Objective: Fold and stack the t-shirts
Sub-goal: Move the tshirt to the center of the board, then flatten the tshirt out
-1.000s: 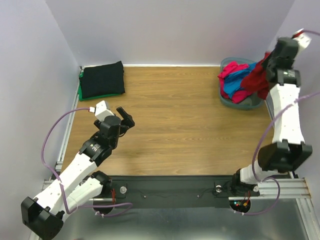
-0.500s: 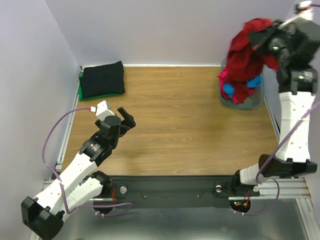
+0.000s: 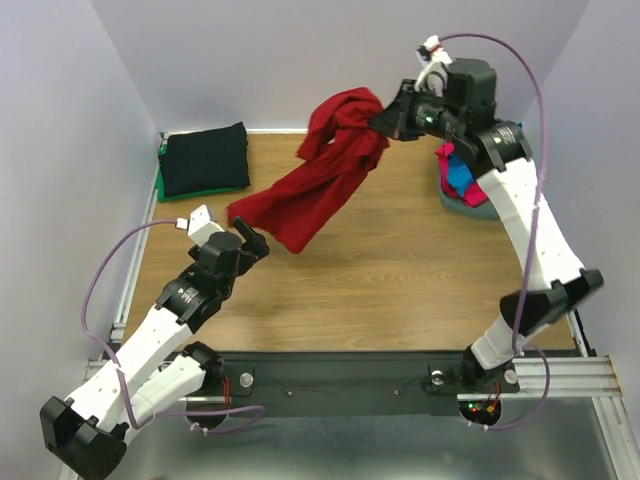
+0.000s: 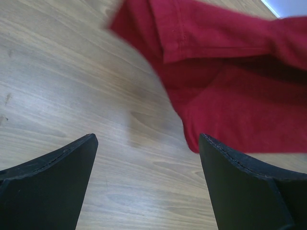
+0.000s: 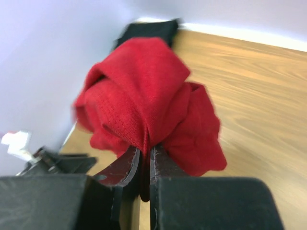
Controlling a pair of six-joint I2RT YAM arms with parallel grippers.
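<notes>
My right gripper (image 3: 385, 122) is shut on the dark red t-shirt (image 3: 320, 185) and holds it high over the back middle of the table; the shirt hangs down to the left, its lower end near my left gripper. In the right wrist view the cloth (image 5: 144, 96) is pinched between the jaws (image 5: 145, 155). My left gripper (image 3: 252, 236) is open and empty above the wood; its wrist view shows the shirt's hem (image 4: 225, 91) just ahead of its fingertips (image 4: 148, 143). A folded black t-shirt (image 3: 205, 158) lies on a green one (image 3: 161, 180) at the back left corner.
A grey-blue tub (image 3: 470, 195) at the back right holds bright pink (image 3: 448, 158) and blue (image 3: 462, 178) shirts, partly hidden by my right arm. Walls close the table at the back and both sides.
My right gripper has lifted the dark red shirt out of the tub and swung it left across the table, the cloth trailing toward my left gripper. The left arm has barely moved.
</notes>
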